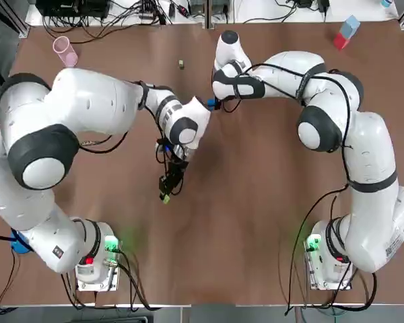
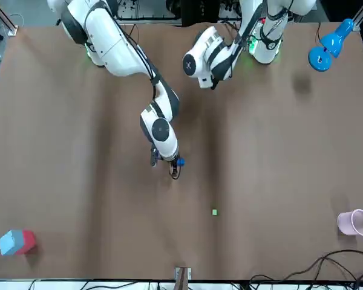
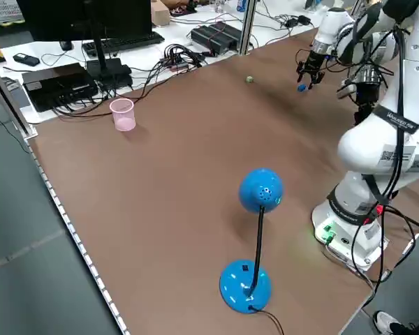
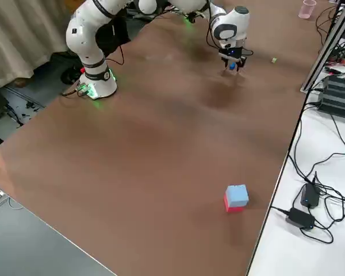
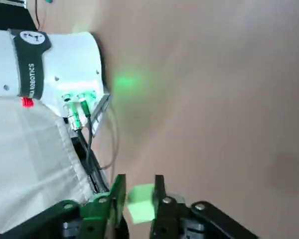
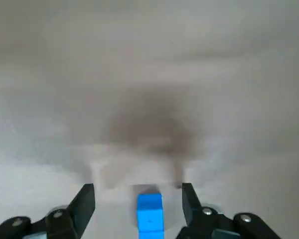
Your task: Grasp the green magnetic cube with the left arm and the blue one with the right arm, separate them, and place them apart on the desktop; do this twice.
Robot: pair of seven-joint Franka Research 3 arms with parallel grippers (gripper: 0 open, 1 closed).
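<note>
Left gripper point(image 5: 139, 185) here: I'm clamping the green cube point(image 5: 141, 208) between both fingers point(image 5: 159, 191), pinching it from two opposite sides. I'm holding it over the middle of the desk point(image 1: 269, 202), a bit toward my left edge. The hand is leaning over so the fingertips are pointing back at the near edge and my own base. The cube is sitting a little crooked in the grip. One pale face is facing out past the fingertips, and it isn't looking longer one way than the other.

The right gripper point(image 6: 137, 186) is hanging out nearer the far edge, about halfway along it, with its fingers point(image 6: 84, 201) spread wide. The blue cube point(image 6: 150, 214) is sitting between them and touching neither one. In the right wrist view it's looking taller than it is wide, with the long side running the same way as the fingers and a flat side facing each finger. I honestly can't tell if it's resting on the desk or not.

A loose green cube point(image 1: 181, 64) is lying by itself closer to the far edge, just left of the right gripper. A pink cup point(image 1: 64, 51) is standing in the far left corner, a red-and-blue block point(image 1: 345, 32) is sitting in the far right corner, and a blue lamp point(image 3: 261, 190) is standing by the left edge near my base.
</note>
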